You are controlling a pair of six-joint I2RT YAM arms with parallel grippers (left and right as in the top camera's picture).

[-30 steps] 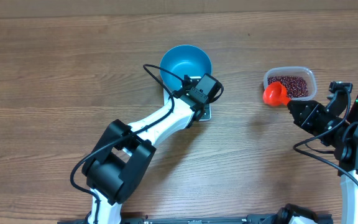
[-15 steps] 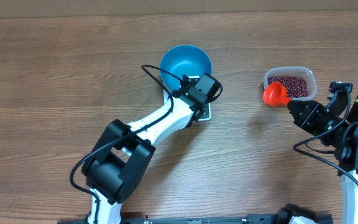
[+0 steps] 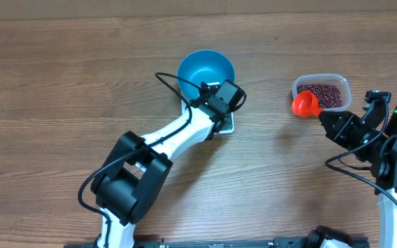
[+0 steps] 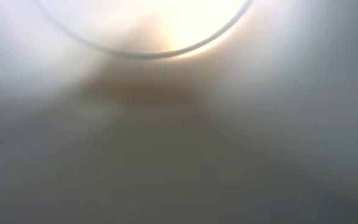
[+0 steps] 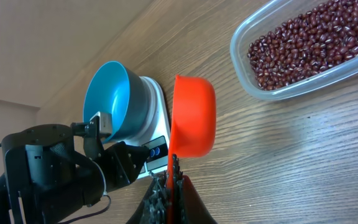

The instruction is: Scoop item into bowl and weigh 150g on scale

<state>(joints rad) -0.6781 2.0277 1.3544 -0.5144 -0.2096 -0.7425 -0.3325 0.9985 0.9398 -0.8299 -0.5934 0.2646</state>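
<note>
This is a robotics lab bench: a white-and-black left arm [image 3: 178, 134] and right arm [image 3: 391, 172], cables trailing, stand at a wood-grain table [image 3: 60, 83]. Set out on it are a small scale [image 5: 156, 99] with a blue bowl [image 3: 205, 72] on top, and a plastic tub [image 3: 345, 86] of beans [image 3: 322, 95].

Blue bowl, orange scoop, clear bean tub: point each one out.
blue bowl [image 3: 206, 71]: overhead view, bare inner floor.
orange scoop [image 5: 194, 115]: right wrist view, outer wall of the cup.
clear bean tub [image 5: 238, 50]: right wrist view, left corner rim.
</note>
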